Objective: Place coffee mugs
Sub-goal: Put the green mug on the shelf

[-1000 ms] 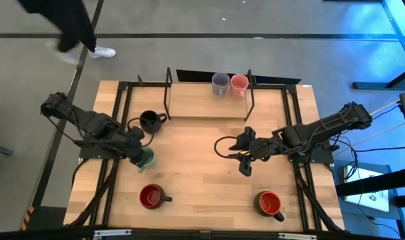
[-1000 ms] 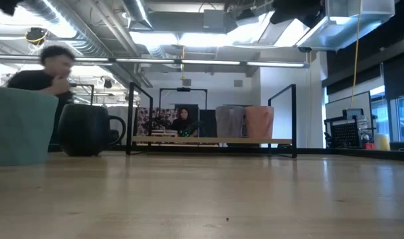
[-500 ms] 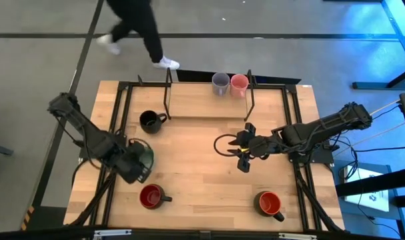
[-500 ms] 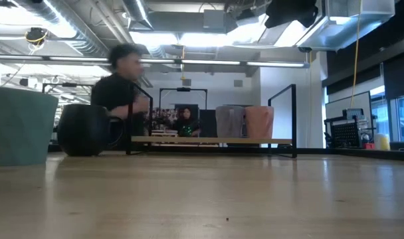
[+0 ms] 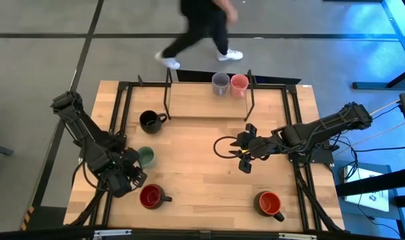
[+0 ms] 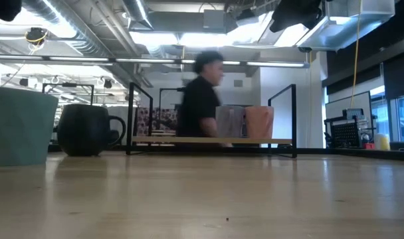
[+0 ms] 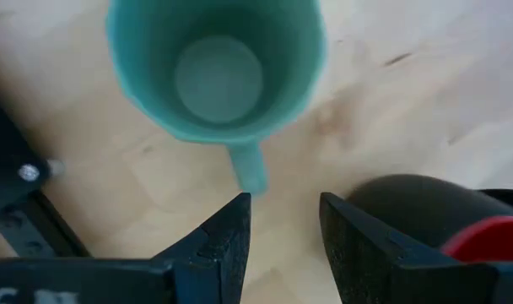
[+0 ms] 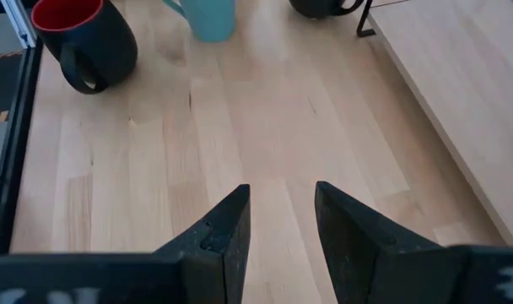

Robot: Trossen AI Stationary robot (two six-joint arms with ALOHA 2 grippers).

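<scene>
Pale green mug (image 5: 145, 157) stands upright on the desk (image 5: 196, 180); our left pincer (image 7: 282, 232) hovers above it, fingers apart, empty. Right pincer (image 8: 279, 221) likewise parted.

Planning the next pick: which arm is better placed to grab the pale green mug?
Left. The left gripper is open right beside the pale green mug; the right gripper waits mid-table, well away.
</scene>
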